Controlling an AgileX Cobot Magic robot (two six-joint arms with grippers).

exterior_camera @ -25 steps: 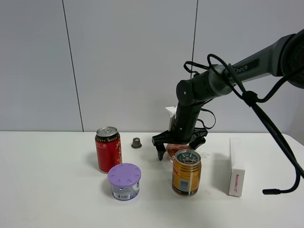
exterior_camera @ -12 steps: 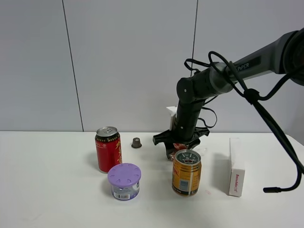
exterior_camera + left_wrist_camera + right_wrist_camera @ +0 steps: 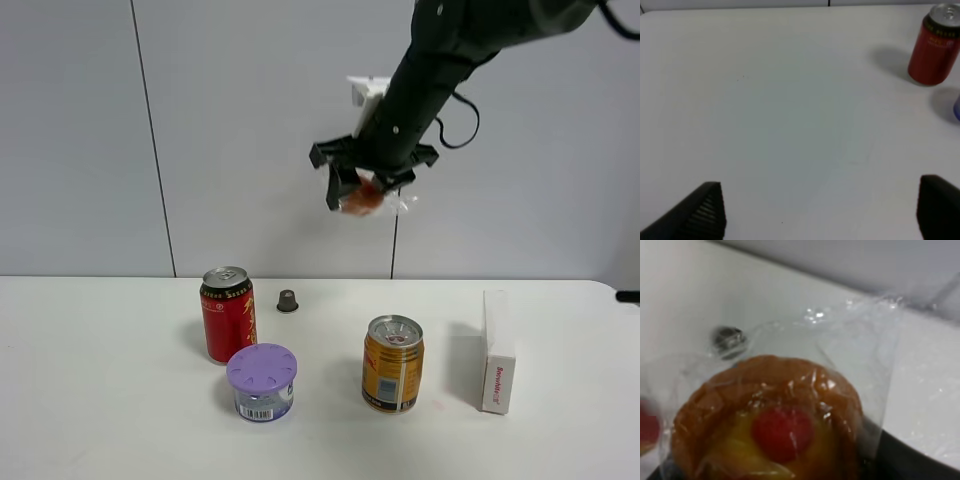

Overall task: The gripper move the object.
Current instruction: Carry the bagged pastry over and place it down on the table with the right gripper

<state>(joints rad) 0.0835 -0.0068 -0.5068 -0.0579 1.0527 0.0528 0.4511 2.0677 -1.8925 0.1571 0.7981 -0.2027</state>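
My right gripper (image 3: 362, 193) is shut on the wrapped bun (image 3: 363, 199) and holds it high in the air, well above the table and above the gold can. In the right wrist view the golden-brown bun (image 3: 775, 430) with a red spot fills the frame inside crinkly clear plastic. My left gripper (image 3: 820, 212) is open over bare table; its two black fingertips (image 3: 700, 212) show at the frame's edge. The left arm is out of the exterior view.
On the white table (image 3: 100, 400) stand a red can (image 3: 227, 314), a purple-lidded tub (image 3: 262, 382), a gold can (image 3: 392, 363), a small dark capsule (image 3: 288, 300) and an upright white box (image 3: 497, 351). The red can also shows in the left wrist view (image 3: 935, 45).
My right gripper closed on the bun behind the gold can and has lifted it straight up, from table level to high above the table.
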